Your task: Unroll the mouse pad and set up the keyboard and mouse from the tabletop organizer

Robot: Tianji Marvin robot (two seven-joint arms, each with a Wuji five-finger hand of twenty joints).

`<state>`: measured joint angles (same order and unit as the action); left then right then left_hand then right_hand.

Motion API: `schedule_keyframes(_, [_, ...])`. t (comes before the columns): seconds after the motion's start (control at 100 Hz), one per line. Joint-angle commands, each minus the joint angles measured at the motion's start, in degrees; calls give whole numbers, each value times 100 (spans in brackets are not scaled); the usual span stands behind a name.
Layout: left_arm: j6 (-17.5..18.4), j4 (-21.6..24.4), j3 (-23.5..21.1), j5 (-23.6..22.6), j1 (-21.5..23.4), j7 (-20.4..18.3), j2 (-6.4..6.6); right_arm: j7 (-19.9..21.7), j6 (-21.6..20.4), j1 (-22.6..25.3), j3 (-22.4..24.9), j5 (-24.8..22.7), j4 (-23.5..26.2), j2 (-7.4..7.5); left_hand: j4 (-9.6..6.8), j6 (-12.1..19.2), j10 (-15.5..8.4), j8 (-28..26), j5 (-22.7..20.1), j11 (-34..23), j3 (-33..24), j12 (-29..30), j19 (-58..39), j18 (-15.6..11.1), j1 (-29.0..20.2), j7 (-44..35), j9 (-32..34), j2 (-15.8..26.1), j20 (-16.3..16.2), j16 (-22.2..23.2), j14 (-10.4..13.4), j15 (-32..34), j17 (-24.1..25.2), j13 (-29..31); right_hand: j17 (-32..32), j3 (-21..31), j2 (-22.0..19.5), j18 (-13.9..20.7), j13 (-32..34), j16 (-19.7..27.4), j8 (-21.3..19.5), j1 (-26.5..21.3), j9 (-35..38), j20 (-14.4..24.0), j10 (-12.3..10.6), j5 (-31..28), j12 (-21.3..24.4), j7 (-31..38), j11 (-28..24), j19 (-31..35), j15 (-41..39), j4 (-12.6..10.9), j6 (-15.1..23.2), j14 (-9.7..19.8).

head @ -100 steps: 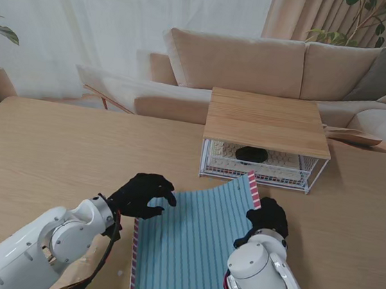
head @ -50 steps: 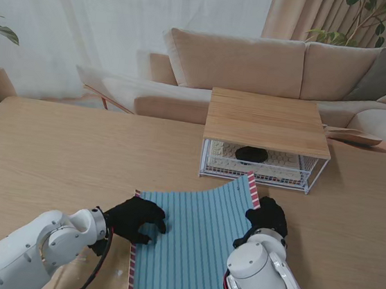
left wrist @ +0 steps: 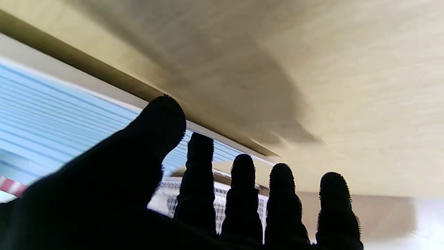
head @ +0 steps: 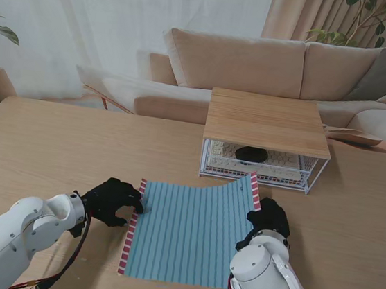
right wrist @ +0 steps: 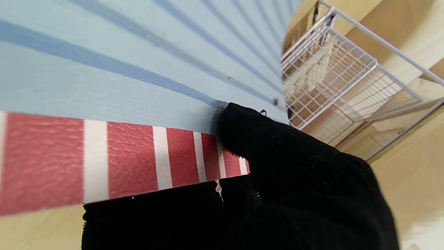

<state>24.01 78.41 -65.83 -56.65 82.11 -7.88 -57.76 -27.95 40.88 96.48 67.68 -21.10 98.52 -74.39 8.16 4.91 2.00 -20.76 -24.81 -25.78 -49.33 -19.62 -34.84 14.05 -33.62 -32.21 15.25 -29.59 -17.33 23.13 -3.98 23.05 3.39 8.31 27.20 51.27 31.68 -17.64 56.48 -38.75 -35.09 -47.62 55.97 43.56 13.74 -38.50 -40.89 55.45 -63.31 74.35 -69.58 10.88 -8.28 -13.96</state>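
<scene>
The blue striped mouse pad [head: 186,231] with red-and-white end bands lies spread out on the table in front of me. Its far right corner curls up off the wood. My right hand [head: 268,219] is shut on the pad's right band, thumb on top of the red stripes [right wrist: 138,152] and fingers underneath. My left hand [head: 112,200] rests at the pad's left edge with fingers [left wrist: 242,194] spread and nothing in them. The wooden-topped wire organizer [head: 267,135] stands farther from me, with a white keyboard [head: 227,164] and a black mouse [head: 251,153] inside.
The organizer's wire basket [right wrist: 329,80] sits just beyond the pad's lifted corner. A beige sofa [head: 271,66] stands behind the table. Bare tabletop [head: 53,149] stretches to the left and to the right of the pad.
My left hand slid leftward across the pad to its left edge, and the pad spread wider and flatter. The right hand kept its hold on the right band.
</scene>
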Motion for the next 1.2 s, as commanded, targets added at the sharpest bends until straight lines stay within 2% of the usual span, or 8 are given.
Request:
schedule_keyframes(0.0, [-151, 35, -59, 44, 79, 89, -16, 131, 3, 32, -28, -48, 43, 21, -115, -27, 20, -37, 201, -50, -126, -6, 59, 146, 107, -37, -207, 150, 7, -11, 35, -33, 68, -177, -1, 350, -105, 119, 15, -67, -79, -364, 108, 58, 193, -138, -37, 229, -210, 216, -195, -35, 197, -102])
schedule_keyframes(0.11, [-508, 234, -181, 124, 252, 617, -139, 184, -49, 20, -61, -212, -2, 71, -117, -42, 41, 11, 393, -67, 105, -8, -77, 161, 276, 32, -243, 394, -65, 1, 18, -27, 82, -180, 39, 373, -82, 111, 34, -56, -74, -340, 141, 57, 161, -173, -34, 200, -186, 212, -178, -27, 214, -78])
schedule_keyframes(0.43, [-1432, 1083, -512, 1818, 1028, 1459, -583, 343, -349, 131, 74, -1135, -103, 331, -205, -309, 223, 250, 584, 210, 1107, 149, 570, 309, 530, 398, -306, 752, 140, -55, -248, -436, 146, -255, 49, 388, -68, 58, 67, -40, -91, -352, 161, 59, 203, -198, -42, 173, -146, 211, -152, -7, 193, -107])
schedule_keyframes(0.56, [-1601, 1259, -596, 2427, 1307, 1708, -716, 377, -522, 276, 256, -1475, -98, 429, -273, -247, 163, 335, 497, 268, 1613, 181, 1280, 354, 515, 554, -305, 910, -144, 20, -319, -590, 196, -301, 24, 379, -87, 45, 48, -38, -100, -347, 151, 56, 200, -180, -51, 161, -138, 205, -143, 0, 171, -114])
schedule_keyframes(0.62, [-1655, 1301, -614, 2721, 1383, 1797, -776, 411, -577, 351, 354, -1663, -92, 480, -326, -298, 214, 377, 449, 348, 1819, 224, 1616, 373, 369, 647, -299, 914, -526, 25, -373, -702, 202, -310, 23, 374, -100, 47, 45, -38, -107, -340, 147, 54, 188, -175, -59, 161, -139, 202, -142, 1, 194, -97])
schedule_keyframes(0.75, [-1740, 1368, -682, 2911, 1452, 1727, -791, 393, -668, 547, 610, -1899, -69, 531, -335, -383, 273, 452, 517, 503, 1856, 308, 1773, 342, 321, 802, -316, 964, -755, 19, -377, -839, 239, -349, 27, 367, -117, 61, 39, -37, -124, -341, 137, 44, 170, -161, -73, 158, -136, 192, -136, 0, 203, -82])
schedule_keyframes(0.79, [-1742, 1363, -688, 2920, 1455, 1749, -796, 346, -702, 612, 690, -1967, -78, 537, -356, -404, 286, 446, 525, 502, 1919, 309, 1809, 348, 289, 789, -315, 968, -1017, 96, -380, -856, 257, -355, 30, 361, -120, 64, 47, -38, -127, -339, 129, 42, 172, -159, -75, 157, -133, 193, -138, 1, 206, -81])
schedule_keyframes(1.19, [-1837, 1286, -617, 2967, 1382, 1778, -813, -589, -879, 968, 1470, -2650, -611, 523, -372, -475, 324, 422, 511, 481, 1820, 298, 2293, 375, 216, 740, -317, 1016, -1107, 136, -397, -873, 161, -354, 125, 334, -135, -30, 105, -40, -136, -340, 144, 63, 165, -137, -96, 152, -134, 302, -164, -14, 200, -84])
